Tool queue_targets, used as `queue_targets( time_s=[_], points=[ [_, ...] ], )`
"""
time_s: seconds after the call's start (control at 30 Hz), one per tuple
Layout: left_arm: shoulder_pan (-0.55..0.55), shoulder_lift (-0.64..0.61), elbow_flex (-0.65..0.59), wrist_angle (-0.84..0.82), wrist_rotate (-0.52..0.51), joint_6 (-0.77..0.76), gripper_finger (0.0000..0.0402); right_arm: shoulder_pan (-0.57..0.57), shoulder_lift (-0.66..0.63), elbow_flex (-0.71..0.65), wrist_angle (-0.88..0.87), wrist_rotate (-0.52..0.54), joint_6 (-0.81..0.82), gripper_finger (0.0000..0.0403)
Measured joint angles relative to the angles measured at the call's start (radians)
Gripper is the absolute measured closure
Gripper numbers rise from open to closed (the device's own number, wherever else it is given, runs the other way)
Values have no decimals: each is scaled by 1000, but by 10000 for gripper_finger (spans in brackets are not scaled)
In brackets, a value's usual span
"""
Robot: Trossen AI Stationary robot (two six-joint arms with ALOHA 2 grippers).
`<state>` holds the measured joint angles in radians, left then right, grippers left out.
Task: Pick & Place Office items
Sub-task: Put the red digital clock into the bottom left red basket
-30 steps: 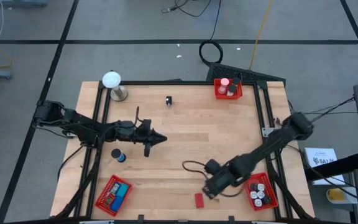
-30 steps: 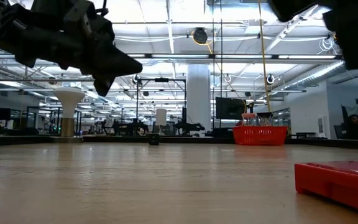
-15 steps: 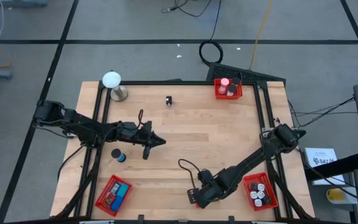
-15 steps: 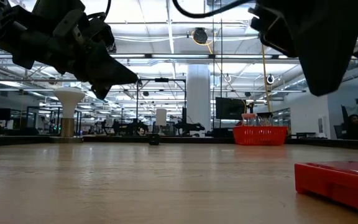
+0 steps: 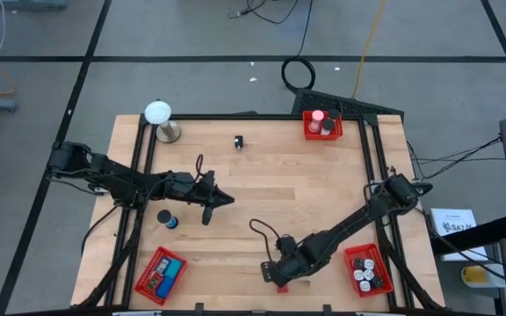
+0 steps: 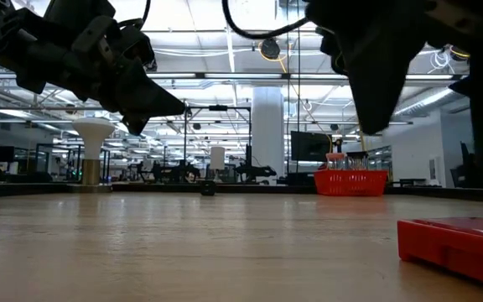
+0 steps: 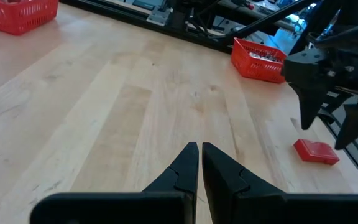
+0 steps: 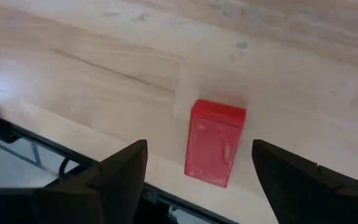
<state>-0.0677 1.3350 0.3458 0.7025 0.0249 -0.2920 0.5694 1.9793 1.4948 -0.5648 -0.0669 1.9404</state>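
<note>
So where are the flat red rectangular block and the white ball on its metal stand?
Flat red rectangular block (image 8: pixel 214 142): right wrist view, middle of its top face.
White ball on metal stand (image 5: pixel 157 112): high view, the ball's centre.

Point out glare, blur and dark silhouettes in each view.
Low view: bright ceiling lights leave both arms as dark silhouettes. Right wrist view: pale glare on the table beside the red block; the open right gripper looks soft. High view: even light.

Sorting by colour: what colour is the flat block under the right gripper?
Red. The block shows best in the right wrist view.
</note>
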Motion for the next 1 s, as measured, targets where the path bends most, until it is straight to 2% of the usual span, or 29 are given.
queue_targets(
  time_s=[0.4,0.53,0.77,1.0],
  points=[
    [0,0,0,-6,-8,-3,380,1,83,-1,66,-100,39,130],
    [0,0,0,-4,-8,-3,380,-5,87,0,42,-116,41,166],
    [0,0,0,-25,-8,-4,380,-12,86,1,18,-91,18,264],
    [2,-26,-1,-56,-8,0,380,-39,67,8,3,-49,-19,263]
  ],
)
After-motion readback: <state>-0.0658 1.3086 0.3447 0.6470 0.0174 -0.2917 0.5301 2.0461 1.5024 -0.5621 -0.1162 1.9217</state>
